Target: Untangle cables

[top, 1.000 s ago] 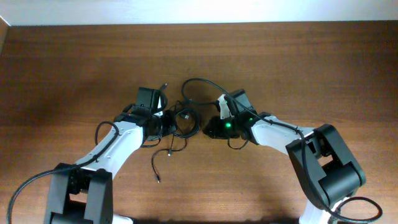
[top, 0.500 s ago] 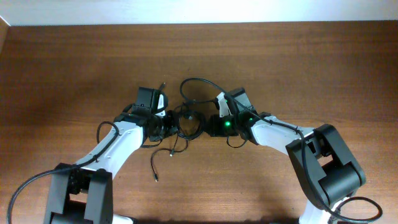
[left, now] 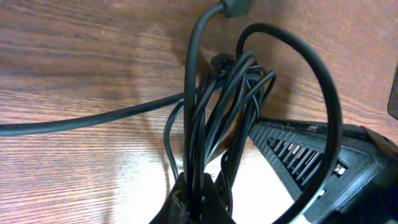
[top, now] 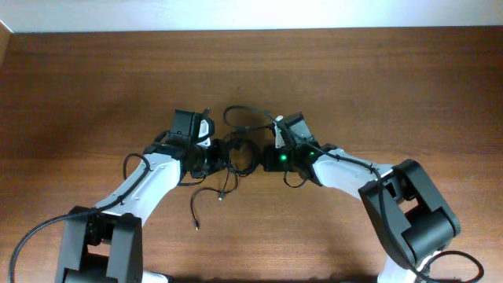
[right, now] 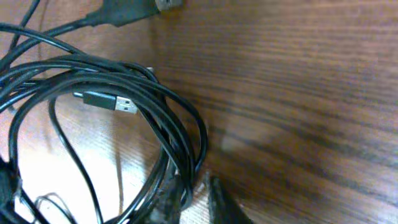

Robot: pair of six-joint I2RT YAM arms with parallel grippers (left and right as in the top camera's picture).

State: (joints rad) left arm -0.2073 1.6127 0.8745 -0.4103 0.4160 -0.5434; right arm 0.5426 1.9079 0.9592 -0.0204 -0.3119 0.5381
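Cables (top: 236, 151) — a black tangled coil at the centre of the overhead frame, on the wooden table (top: 377, 79) between both arms. One loose end trails toward lower centre.
Left gripper (left: 199, 202) — closed, pinching several strands at the bottom edge of its wrist view, with the fingertips mostly cut off.
Right gripper (right: 189, 198) — blurred at the bottom edge, strands running between its fingers. Whether it is clamped cannot be told.
USB plug (right: 112, 102) — inside the coil, upper left.

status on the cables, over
Left gripper shut on cables. Right gripper slightly open at them. Tangled between both. Loose tail lies aside.
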